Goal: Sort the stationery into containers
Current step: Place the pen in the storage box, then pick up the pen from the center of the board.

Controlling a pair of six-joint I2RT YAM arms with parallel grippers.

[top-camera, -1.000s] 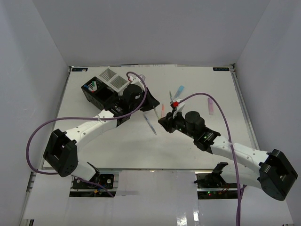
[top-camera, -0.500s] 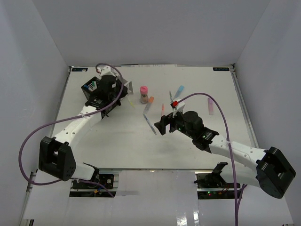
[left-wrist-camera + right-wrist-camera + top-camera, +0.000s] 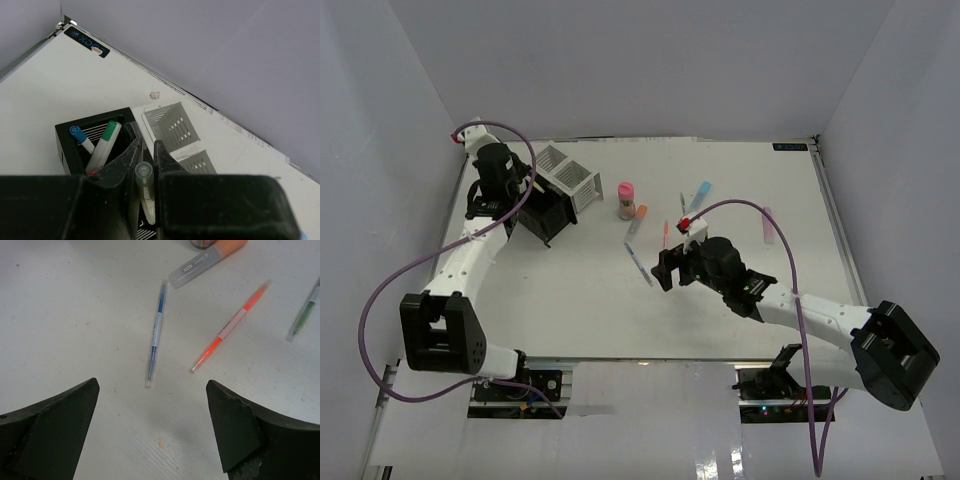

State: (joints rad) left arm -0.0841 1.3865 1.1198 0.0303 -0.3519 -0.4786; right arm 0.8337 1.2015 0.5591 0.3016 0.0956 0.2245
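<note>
Left gripper (image 3: 148, 152) pinching pale pen (image 3: 145, 195) above black box (image 3: 64, 142) | right gripper (image 3: 151, 389) spread, blue pen (image 3: 156, 335) just ahead | white boxes (image 3: 170, 125): 2

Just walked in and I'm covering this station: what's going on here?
Two arms are sorting stationery. The left gripper is shut on a pale pen at the black box, which already holds a green marker and a blue marker. The right gripper hangs open over a blue pen and an orange pen lying loose on the table.
</note>
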